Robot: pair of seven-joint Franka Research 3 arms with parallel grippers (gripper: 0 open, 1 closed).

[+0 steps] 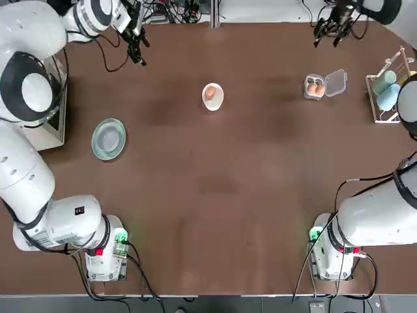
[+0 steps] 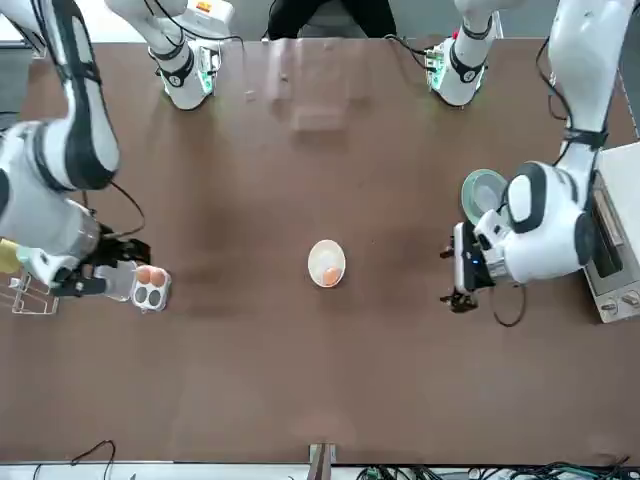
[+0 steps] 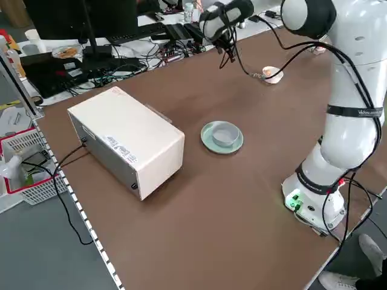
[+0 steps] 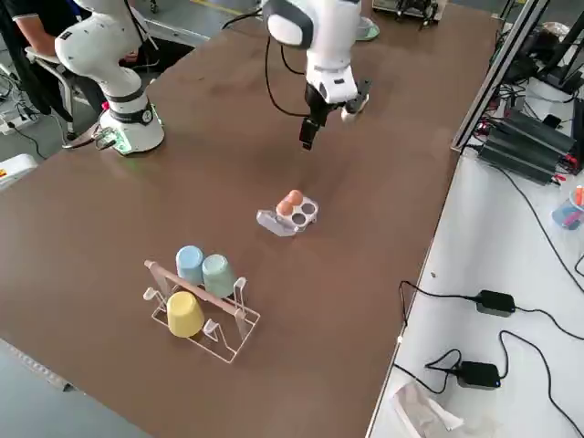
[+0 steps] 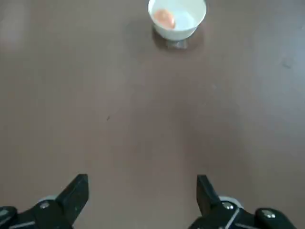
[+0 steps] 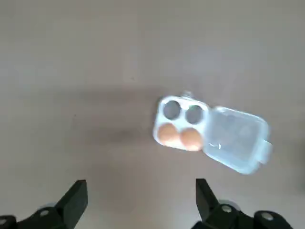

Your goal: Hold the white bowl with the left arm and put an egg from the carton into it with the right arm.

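The white bowl (image 1: 212,96) stands alone near the middle of the brown surface (image 1: 215,195), toward its far side, with one orange-brown egg (image 1: 210,94) lying inside it. Nothing touches the bowl. In the left wrist view the bowl (image 5: 177,19) sits well ahead of the fingers, with the egg (image 5: 165,18) off to one side of its floor.

The carton (image 1: 324,85) lies to the bowl's right in the overhead view, well apart from it, its clear lid folded flat open. Two eggs (image 6: 179,136) fill one row, side by side, and the other row's two cups are empty.

The right claw (image 1: 333,27) hangs above the far edge of the surface, beyond the carton and clear of it; its fingers (image 6: 72,200) stand wide apart and hold nothing. The left claw (image 1: 135,44) hangs over the far left part of the surface, well away from the bowl; its fingers (image 5: 75,194) are also spread wide and empty.

A pale green glass plate (image 1: 108,139) rests on the left side of the surface, near a white box (image 3: 127,140) at the left edge. At the right edge stands a wire rack (image 4: 203,312) holding blue, green and yellow cups (image 4: 203,285).
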